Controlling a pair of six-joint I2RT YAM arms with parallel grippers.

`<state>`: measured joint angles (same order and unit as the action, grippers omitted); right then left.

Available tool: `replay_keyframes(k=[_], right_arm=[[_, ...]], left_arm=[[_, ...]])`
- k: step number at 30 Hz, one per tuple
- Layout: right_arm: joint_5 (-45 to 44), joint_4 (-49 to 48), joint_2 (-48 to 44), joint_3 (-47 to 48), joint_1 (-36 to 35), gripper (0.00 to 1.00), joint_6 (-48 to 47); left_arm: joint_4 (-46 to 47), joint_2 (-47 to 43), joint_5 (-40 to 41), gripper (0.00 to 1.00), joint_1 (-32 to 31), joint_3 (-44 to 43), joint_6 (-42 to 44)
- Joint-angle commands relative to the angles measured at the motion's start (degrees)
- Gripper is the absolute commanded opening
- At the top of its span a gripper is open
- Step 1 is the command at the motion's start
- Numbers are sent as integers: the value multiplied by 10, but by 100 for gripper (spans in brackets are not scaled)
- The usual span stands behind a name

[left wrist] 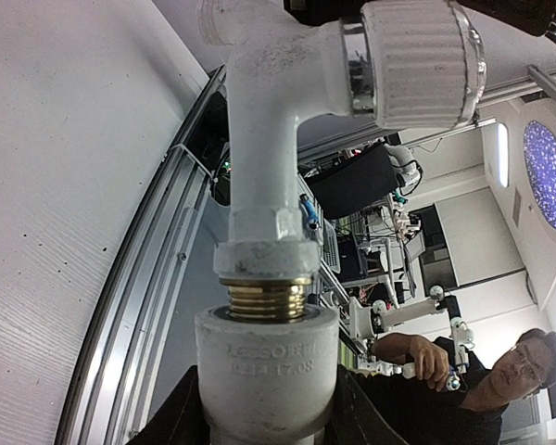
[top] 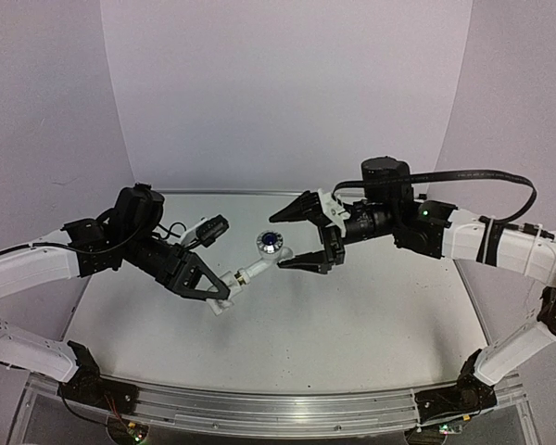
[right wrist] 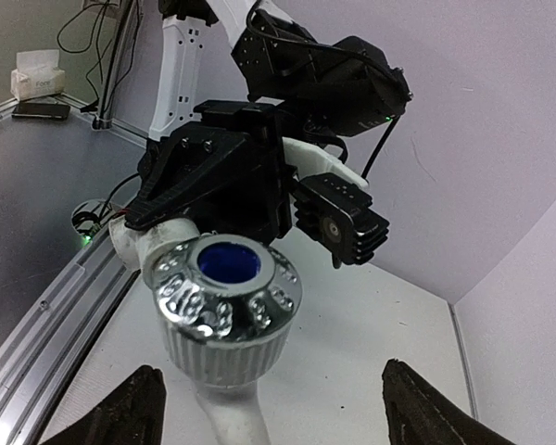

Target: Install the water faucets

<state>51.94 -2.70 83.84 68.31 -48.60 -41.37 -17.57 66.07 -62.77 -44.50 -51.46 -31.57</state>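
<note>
While the left gripper [top: 221, 289] is clamped on the elbow fitting [top: 217, 306] above the table [top: 371, 315], the top view shows the tap [top: 252, 271] rising from it toward 1 o'clock, and the right gripper [top: 278, 242], jaws apart, straddles the knob [top: 271, 243] from 3 o'clock. Left wrist: tap stands in the elbow fitting, brass thread [left wrist: 264, 298] showing between them, knob at 1 o'clock. Right wrist: fingers [right wrist: 111, 413] at 7 and 5 o'clock, clear of the blue-centred knob

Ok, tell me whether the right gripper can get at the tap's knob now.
Likely yes: the right gripper hangs open, jaws either side of the knob, with nothing between them.
</note>
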Motion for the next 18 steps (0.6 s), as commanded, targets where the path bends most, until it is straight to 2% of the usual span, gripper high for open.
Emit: replay_keyframes(k=[1, 4, 18], right_arm=[[44, -15, 38, 38, -13, 76, 12], [58, -16, 51, 43, -22, 72, 15], [100, -16, 75, 48, -41, 38, 53]], left_arm=[[23, 1, -24, 0, -2, -19, 12], [23, 1, -22, 0, -3, -14, 13], [23, 7, -27, 0, -3, -14, 18]])
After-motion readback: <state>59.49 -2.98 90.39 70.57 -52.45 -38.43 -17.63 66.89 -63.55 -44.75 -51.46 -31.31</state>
